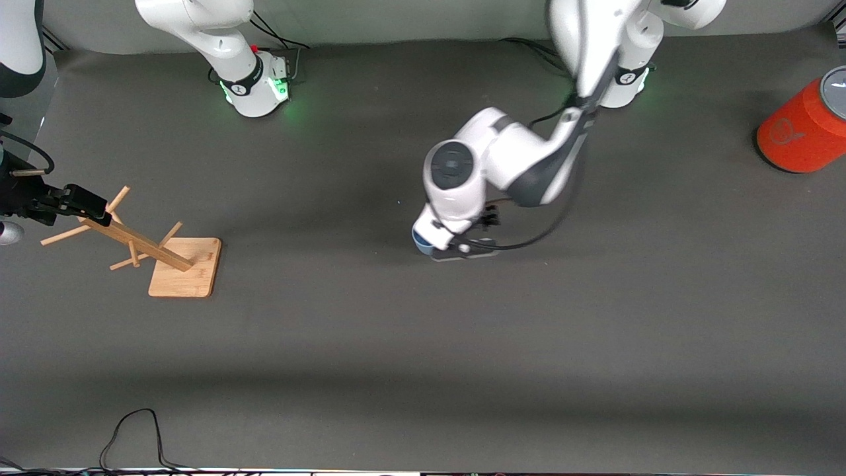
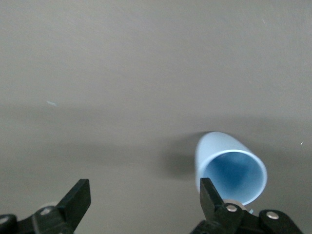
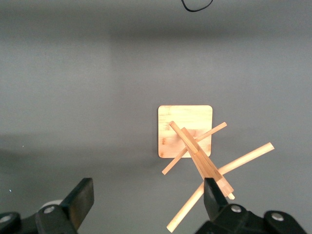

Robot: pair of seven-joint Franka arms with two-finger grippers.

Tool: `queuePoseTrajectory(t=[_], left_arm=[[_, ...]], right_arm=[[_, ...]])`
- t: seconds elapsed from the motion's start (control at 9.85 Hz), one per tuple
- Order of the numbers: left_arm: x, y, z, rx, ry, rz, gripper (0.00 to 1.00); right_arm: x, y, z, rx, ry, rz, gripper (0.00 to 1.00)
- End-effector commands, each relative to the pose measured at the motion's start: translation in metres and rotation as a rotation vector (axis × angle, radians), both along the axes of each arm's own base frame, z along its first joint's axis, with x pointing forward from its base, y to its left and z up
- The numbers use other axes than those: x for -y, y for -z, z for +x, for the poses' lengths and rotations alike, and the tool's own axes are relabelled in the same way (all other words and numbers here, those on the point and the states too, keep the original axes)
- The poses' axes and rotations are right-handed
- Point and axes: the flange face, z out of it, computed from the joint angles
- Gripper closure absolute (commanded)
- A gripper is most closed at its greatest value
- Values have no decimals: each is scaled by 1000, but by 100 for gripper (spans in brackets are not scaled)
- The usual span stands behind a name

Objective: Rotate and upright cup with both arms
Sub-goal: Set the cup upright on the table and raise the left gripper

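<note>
Your left gripper is low over the mid-table, jaws spread, the blue cup upright below it. Your right gripper waits above the wooden rack, jaws spread.

Even, soft overhead light; faint shadows, mild wrist-view blur.

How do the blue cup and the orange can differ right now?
The cup is small, light blue and open-mouthed; the orange can is much larger with a grey lid. The cup lies under the left gripper; the can sits at the left arm's end of the table, untouched. Both stand upright.
</note>
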Motion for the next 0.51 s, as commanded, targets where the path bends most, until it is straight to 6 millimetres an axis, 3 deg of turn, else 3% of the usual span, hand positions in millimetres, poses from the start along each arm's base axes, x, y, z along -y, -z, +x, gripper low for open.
queuePoseTrajectory(t=[0.0,0.2,0.41], left_arm=[[-97,-62,23,-48,44,-27,0],[-189,-118,32,-40,112,-61,0],[-272,-162,26,13,128,-76,0]], right_arm=[[0,-3,-8,-25,-12,17,0],[-4,-8,-14,-36,4,68,0],[-6,-18,-19,-36,5,70,0]])
